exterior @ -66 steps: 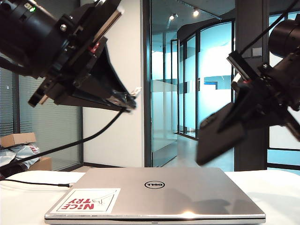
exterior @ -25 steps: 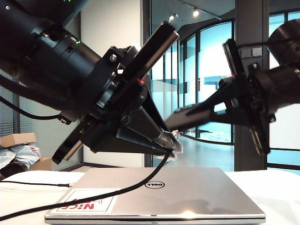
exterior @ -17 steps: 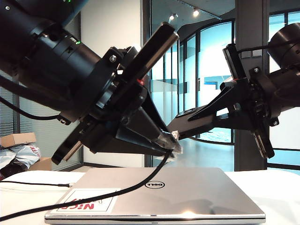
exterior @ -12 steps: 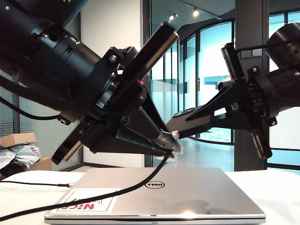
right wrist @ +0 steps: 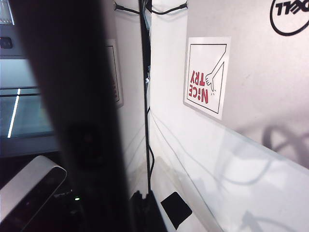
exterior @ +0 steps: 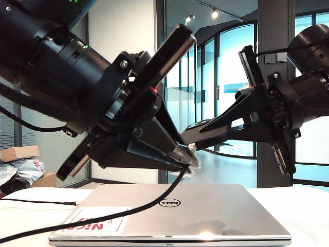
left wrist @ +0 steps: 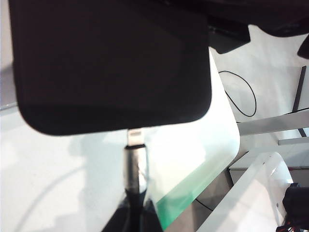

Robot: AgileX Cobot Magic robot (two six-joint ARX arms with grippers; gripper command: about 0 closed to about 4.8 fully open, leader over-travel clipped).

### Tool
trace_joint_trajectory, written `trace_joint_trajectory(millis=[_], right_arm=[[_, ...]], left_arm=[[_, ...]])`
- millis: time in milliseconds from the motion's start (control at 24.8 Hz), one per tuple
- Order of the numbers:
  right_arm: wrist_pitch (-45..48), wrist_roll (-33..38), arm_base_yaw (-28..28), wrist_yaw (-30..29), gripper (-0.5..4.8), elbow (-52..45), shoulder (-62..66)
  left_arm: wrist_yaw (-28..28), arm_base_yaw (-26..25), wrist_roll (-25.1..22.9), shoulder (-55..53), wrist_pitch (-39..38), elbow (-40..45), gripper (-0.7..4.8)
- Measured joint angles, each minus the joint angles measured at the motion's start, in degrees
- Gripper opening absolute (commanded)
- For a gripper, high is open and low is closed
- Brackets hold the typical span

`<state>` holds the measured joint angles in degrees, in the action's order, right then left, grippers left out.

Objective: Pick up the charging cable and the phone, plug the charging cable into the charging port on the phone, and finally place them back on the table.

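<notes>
1. Since the earliest frame, both arms have come in from the outer edges to meet over the middle; over the last second only the right arm's wrist tilted slightly, left arm unchanged.
2. Far left, table [exterior: 20, 221]: white top, a thin black cord with a dark plug [exterior: 38, 201] lies on it; a cardboard box [exterior: 19, 152] sits behind.
3. Left gripper [exterior: 187, 157]: big black arm angled down toward centre, jaws shut tight on the charging cable [exterior: 128, 210] just behind its silver connector [left wrist: 133, 164]. Cord sags from the tip down and off to the left, crossing the laptop's front corner.
4. Centre, below both grippers: closed silver Dell laptop [exterior: 205, 211] with a "NICE TRY" sticker [exterior: 95, 222], clear of the arms.
5. Left wrist view: connector tip touches the phone's [left wrist: 111, 63] short bottom edge; how deep it is seated in the charging port cannot be told.
6. Right gripper [exterior: 193, 135]: reaches in from the right, nearly level, jaws clamped on the phone, held edge-on in the air above the laptop.
</notes>
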<state>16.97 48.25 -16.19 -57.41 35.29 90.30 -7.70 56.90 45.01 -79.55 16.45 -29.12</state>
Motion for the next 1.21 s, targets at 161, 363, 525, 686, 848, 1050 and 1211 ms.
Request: trace_joint_trajectory(millis=[161, 363, 525, 686, 848, 1050, 1211], right_arm=[[0.0, 1.4, 0.0, 0.6, -0.05, 0.0, 0.0], [1.2, 2.5, 0.0, 1.2, -0.05, 0.0, 0.0], [2.2, 2.6, 0.0, -0.7, -0.05, 0.0, 0.0], [2.2, 2.5, 0.0, -1.4, -0.05, 0.0, 0.0], [2.2, 1.7, 0.0, -0.2, -0.05, 0.0, 0.0], [2.3, 0.5, 0.0, 0.2, -0.05, 0.0, 0.0], [2.2, 0.1, 0.0, 0.1, -0.05, 0.0, 0.0]], left_arm=[[0.0, 0.0, 0.0, 0.0, 0.0, 0.0, -0.08], [0.0, 0.0, 0.0, 0.0, 0.0, 0.0, -0.08], [0.0, 0.0, 0.0, 0.0, 0.0, 0.0, -0.08], [0.0, 0.0, 0.0, 0.0, 0.0, 0.0, -0.08], [0.0, 0.0, 0.0, 0.0, 0.0, 0.0, -0.08], [0.0, 0.0, 0.0, 0.0, 0.0, 0.0, -0.08], [0.0, 0.0, 0.0, 0.0, 0.0, 0.0, -0.08]])
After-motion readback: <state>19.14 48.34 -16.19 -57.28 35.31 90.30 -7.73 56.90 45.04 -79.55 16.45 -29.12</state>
